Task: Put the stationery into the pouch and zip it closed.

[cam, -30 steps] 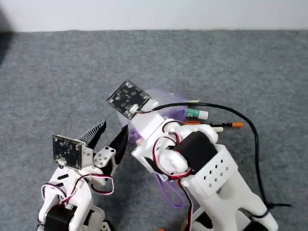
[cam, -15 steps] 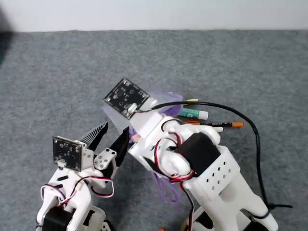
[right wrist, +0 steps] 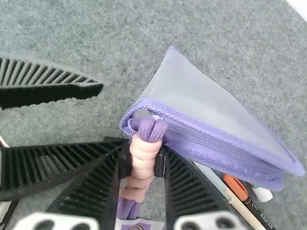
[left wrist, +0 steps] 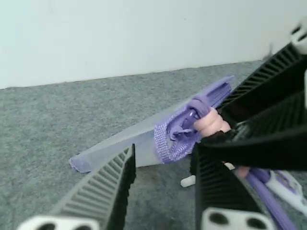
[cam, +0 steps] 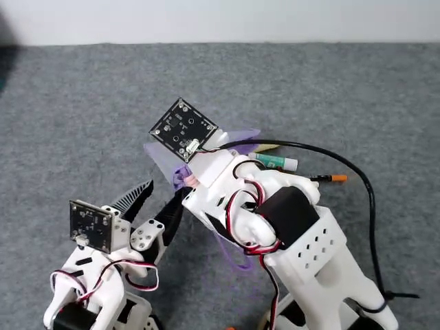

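Observation:
A translucent purple pouch [cam: 163, 155] hangs tilted above the grey carpet, lifted by one end. My right gripper [right wrist: 143, 149] is shut on the pink zipper pull [right wrist: 142, 160] with its purple cord at the pouch's zip end [right wrist: 144, 125]. In the left wrist view the pouch [left wrist: 139, 139] slopes down to the carpet, and the pink pull [left wrist: 210, 125] sits in the right gripper's black fingers [left wrist: 261, 120]. My left gripper [cam: 163, 194] stands open just beside that end, touching nothing. A green-and-white marker [cam: 275, 161] and an orange-tipped pen [cam: 328, 179] lie on the carpet beyond the right arm.
A black cable [cam: 357, 185] loops over the carpet to the right of the right arm. A white wall [cam: 220, 20] bounds the carpet at the back. Open carpet lies to the left and far right.
The right gripper has drawn the pouch up and to the left, so its corner now sticks out past the wrist camera board. The left arm has pulled back slightly toward its base, still open.

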`<action>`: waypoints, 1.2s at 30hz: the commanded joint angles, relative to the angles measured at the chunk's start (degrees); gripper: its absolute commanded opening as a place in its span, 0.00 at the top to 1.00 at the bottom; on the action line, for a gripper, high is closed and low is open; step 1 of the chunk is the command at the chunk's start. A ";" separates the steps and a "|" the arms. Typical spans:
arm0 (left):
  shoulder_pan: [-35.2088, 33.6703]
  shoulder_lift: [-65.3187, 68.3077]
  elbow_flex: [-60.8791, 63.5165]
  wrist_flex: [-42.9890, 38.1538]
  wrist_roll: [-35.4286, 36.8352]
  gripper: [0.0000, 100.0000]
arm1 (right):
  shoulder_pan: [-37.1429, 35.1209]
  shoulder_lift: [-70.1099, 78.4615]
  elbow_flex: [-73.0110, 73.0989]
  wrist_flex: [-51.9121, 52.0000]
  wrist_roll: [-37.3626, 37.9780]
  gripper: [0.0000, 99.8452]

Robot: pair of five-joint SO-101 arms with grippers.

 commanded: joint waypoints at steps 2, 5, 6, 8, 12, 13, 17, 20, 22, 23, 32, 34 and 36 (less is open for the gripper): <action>0.09 0.35 -2.15 -0.26 -0.26 0.82 | 0.04 -1.27 -3.16 1.80 0.62 0.99; -2.11 0.35 -2.07 -1.41 -0.26 0.82 | 0.04 -1.71 -3.16 2.68 0.53 0.99; -2.73 0.35 -1.89 -1.67 -0.26 0.82 | -0.04 -2.42 -3.08 2.51 0.53 0.99; -2.99 0.35 -1.45 -1.85 -0.26 0.82 | -0.48 -3.12 -2.90 2.68 0.53 0.99; -2.99 0.35 0.75 -2.29 -0.26 0.82 | -2.59 -4.35 -2.73 3.03 0.53 0.99; -2.99 0.35 1.36 -2.29 -0.26 0.82 | -2.86 -4.44 -2.73 3.03 0.53 0.99; -3.16 0.35 3.30 -3.52 -0.26 0.82 | -2.86 -4.44 -2.73 3.03 0.35 0.99; -3.25 0.35 4.79 -4.31 -0.44 0.85 | -3.12 -4.44 -2.99 4.26 0.35 0.99; -3.34 0.35 5.85 -4.84 -0.62 0.90 | -3.91 -4.44 -2.99 6.46 0.18 0.99; -3.34 0.35 6.11 -5.19 -0.62 0.93 | -4.18 -4.53 -2.99 7.34 0.09 0.99; -3.34 0.35 6.37 -4.84 -0.62 0.99 | -4.00 -7.08 -2.64 8.48 0.09 0.99; -3.34 0.35 7.16 -4.92 -0.70 0.99 | -4.00 -7.16 -2.20 9.45 0.18 0.99; -3.43 0.35 7.78 -4.75 -0.70 0.99 | -3.74 -7.25 -2.20 10.95 0.09 0.99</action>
